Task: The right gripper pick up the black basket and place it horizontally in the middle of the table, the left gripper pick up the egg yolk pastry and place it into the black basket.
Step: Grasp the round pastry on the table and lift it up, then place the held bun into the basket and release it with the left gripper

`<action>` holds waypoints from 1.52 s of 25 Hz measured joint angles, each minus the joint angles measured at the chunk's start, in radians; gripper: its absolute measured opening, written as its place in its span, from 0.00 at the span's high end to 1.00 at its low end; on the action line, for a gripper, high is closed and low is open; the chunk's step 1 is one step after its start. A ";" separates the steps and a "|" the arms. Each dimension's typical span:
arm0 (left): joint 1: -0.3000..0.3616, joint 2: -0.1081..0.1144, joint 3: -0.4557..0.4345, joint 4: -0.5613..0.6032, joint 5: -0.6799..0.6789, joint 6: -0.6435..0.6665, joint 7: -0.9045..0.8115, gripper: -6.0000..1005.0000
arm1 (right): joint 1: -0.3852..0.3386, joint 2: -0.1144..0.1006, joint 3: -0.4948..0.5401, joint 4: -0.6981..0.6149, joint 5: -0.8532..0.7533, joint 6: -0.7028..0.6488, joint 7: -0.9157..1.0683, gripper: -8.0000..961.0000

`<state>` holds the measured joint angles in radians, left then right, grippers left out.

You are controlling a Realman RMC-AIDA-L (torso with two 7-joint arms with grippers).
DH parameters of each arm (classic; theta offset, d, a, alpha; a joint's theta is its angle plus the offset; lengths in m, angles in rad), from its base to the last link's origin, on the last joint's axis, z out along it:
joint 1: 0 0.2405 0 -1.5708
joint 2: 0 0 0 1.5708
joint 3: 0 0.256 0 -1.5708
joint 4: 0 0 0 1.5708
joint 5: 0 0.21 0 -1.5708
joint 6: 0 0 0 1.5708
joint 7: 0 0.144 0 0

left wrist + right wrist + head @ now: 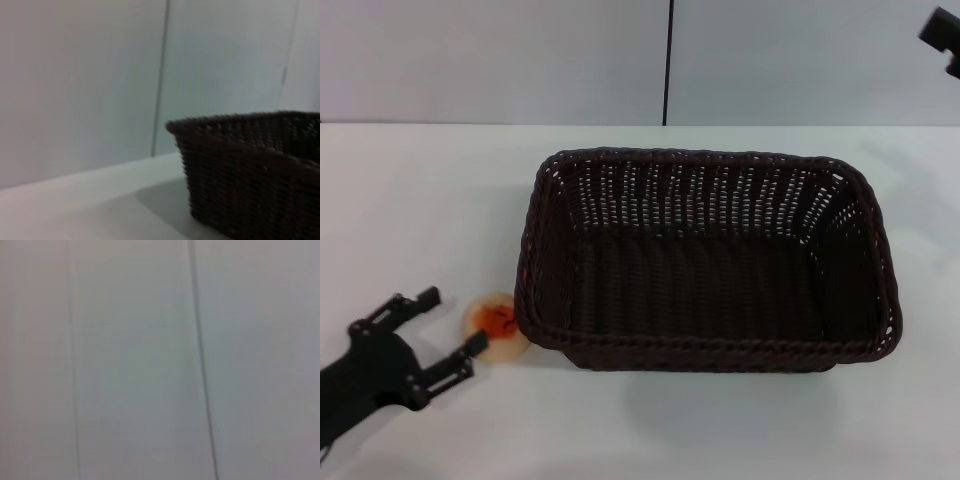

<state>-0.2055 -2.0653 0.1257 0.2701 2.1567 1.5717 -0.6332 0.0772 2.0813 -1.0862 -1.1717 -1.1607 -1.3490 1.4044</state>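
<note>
Table (420, 200): plain white top, smooth and unmarked; it runs under and all around the left claw, and its near edge is cut off by the frame.
Wall (500, 60): pale grey panels with a dark vertical seam, far beyond the claw; the right wrist view shows nothing else.
Black basket (710, 270): large, rectangular, dark brown-black wicker with open-weave sloping sides and a braided rim. It lies lengthwise across the table, to the claw's right and farther out, and holds nothing. Only one corner and part of a side appear in the left wrist view (250, 170), the rest cut off.
Left gripper (445, 330): black claw with two slim parallel fingers, spread apart and holding nothing. It sits low at the near left; most of the arm behind it is cut off.
Right gripper (942, 38): only a small black piece shows at the far right corner, high and well apart from the claw; whether it is spread or closed cannot be told.
Egg yolk pastry (497, 325): small, round, pale beige with an orange, dark-flecked centre. It rests on the table just beyond the claw's fingertips, the nearer finger's tip overlapping its edge, and it touches or nearly touches the basket's left corner.
</note>
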 joint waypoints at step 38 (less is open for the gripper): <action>0.033 0.006 -0.125 -0.078 -0.237 0.124 0.027 0.76 | -0.001 -0.005 0.262 0.603 0.244 -0.284 -0.188 0.22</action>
<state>-0.1727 -2.0595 0.0010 0.1921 1.9197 1.6952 -0.6067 0.0766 2.0763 -0.8237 -0.5689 -0.9165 -1.6331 1.2168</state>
